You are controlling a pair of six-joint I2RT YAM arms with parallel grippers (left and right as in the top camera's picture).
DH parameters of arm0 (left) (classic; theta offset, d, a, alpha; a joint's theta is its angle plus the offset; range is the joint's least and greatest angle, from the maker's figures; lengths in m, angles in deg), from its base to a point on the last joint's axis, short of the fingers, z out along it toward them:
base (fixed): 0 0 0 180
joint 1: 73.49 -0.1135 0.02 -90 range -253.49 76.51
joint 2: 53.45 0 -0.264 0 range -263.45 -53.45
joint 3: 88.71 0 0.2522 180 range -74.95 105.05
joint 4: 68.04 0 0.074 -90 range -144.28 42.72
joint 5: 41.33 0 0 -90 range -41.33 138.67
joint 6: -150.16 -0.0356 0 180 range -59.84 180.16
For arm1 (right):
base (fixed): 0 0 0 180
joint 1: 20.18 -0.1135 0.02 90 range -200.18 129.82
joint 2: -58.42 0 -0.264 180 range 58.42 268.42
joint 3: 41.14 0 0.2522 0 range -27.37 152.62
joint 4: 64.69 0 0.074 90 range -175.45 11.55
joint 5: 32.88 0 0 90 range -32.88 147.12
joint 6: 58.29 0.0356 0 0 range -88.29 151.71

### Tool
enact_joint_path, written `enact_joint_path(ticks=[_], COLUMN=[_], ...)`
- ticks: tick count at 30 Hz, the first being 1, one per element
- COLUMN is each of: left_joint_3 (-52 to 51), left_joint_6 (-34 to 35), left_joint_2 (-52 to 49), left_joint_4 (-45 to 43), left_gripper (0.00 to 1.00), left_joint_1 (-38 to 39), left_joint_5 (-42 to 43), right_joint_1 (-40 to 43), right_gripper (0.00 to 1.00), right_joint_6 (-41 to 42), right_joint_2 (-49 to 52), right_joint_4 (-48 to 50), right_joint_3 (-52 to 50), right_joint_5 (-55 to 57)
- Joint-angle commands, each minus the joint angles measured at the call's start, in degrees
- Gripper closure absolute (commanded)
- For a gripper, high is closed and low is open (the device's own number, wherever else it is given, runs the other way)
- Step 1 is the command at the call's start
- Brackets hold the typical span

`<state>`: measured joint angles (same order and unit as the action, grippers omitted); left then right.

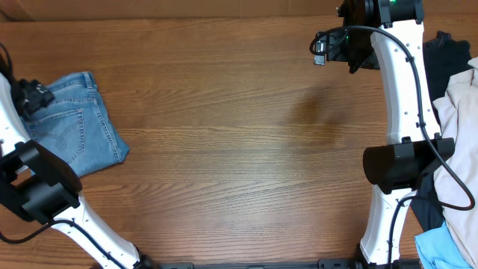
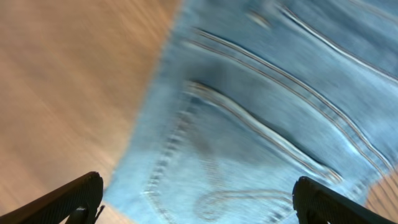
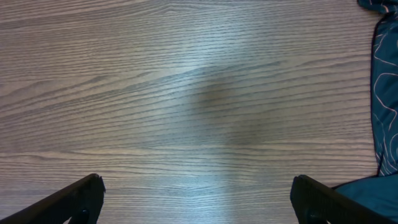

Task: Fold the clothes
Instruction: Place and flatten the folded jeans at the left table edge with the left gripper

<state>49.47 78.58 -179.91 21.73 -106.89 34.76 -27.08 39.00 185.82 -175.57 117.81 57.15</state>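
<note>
The light blue denim jeans (image 1: pixel 78 127) lie folded into a compact bundle at the table's left edge, a stitched back pocket facing up. My left gripper (image 1: pixel 33 93) hovers over their upper left part. In the left wrist view the jeans (image 2: pixel 261 112) fill most of the blurred frame, and the left gripper (image 2: pixel 199 205) is open with nothing between its fingers. My right gripper (image 1: pixel 336 48) is at the back right, above bare wood. In the right wrist view the right gripper (image 3: pixel 199 202) is open and empty.
A heap of other garments lies at the right edge: a beige cloth (image 1: pixel 459 119), a dark patterned garment (image 1: pixel 448 45) that also shows in the right wrist view (image 3: pixel 385 93), and a bright blue cloth (image 1: pixel 444 250). The wooden table (image 1: pixel 239 149) spreads between the arms.
</note>
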Motion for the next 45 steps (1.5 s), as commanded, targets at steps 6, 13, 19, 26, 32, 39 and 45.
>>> enact_joint_path(ticks=[6, 13, 19, 26, 32, 39, 45], left_joint_3=[8.4, 5.4, -5.4, -21.9, -30.1, -37.1, -36.8], left_joint_6=[-2.4, -6.6, -6.7, -2.4, 1.2, 4.6, 5.0], left_joint_2=[0.6, 0.5, 0.5, 0.5, 0.5, 0.5, 3.0], left_joint_4=[1.0, 1.3, 2.5, 2.4, 1.1, -1.1, -1.1], left_gripper=[0.07, 0.4, 0.96, 0.96, 0.96, 0.96, 0.96], left_joint_1=[3.2, 13.0, 22.2, 26.3, 24.3, 17.9, 10.1], left_joint_5=[13.3, 19.7, 16.7, 15.8, 7.3, 1.5, 0.4], right_joint_1=[-0.1, -0.1, -0.1, -0.1, -0.1, -0.1, -0.1], right_gripper=[0.0, 0.0, 0.0, 0.0, 0.0, 0.0, 0.0], right_joint_6=[0.3, 0.3, 0.2, 0.2, 0.2, 0.2, 0.2], right_joint_2=[-2.6, -2.6, -2.6, -2.6, -2.6, -2.6, -2.6], right_joint_4=[0.1, 0.1, 0.1, 0.1, 0.1, 0.1, 0.1], right_joint_3=[0.7, 0.7, 0.7, 0.7, 0.7, 0.7, 0.7], right_joint_5=[0.3, 0.3, 0.1, -0.1, -0.1, -0.1, -0.1])
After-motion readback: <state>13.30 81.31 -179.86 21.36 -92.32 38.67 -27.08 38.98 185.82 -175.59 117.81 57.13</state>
